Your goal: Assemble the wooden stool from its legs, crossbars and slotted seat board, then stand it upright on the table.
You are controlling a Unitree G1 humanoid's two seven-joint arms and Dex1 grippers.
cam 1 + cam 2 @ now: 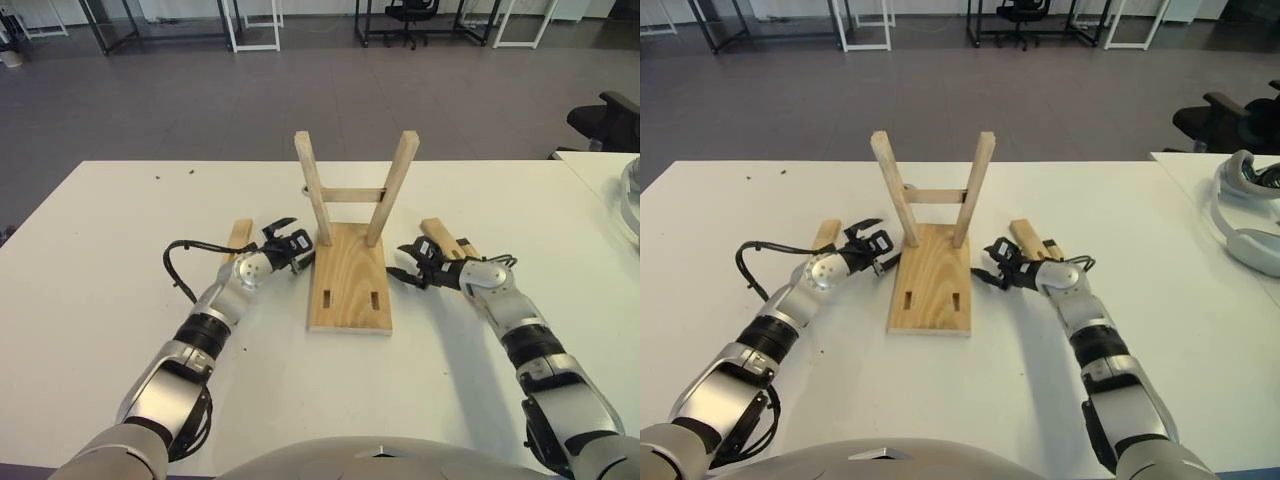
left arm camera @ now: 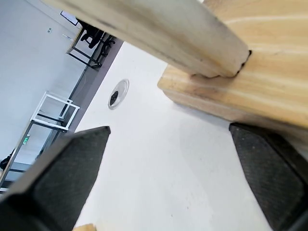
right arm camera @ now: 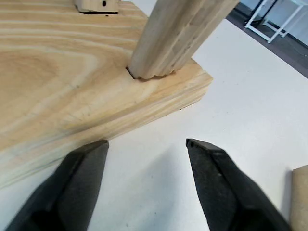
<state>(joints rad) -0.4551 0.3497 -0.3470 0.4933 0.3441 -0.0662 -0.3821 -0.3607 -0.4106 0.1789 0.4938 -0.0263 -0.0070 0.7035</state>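
While left gripper (image 1: 300, 245) and right gripper (image 1: 399, 263) jaws are parted, the stiff, light board (image 1: 348, 292) is judged best gripped edgewise.

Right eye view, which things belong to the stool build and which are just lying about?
Job: seat board, left leg, right leg, crossbar, left loose piece, right loose piece.
Lying about: white headset, far right; office chair behind.

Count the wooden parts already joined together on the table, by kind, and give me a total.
Seat board: 1
Legs: 2
Crossbar: 1
Total: 4
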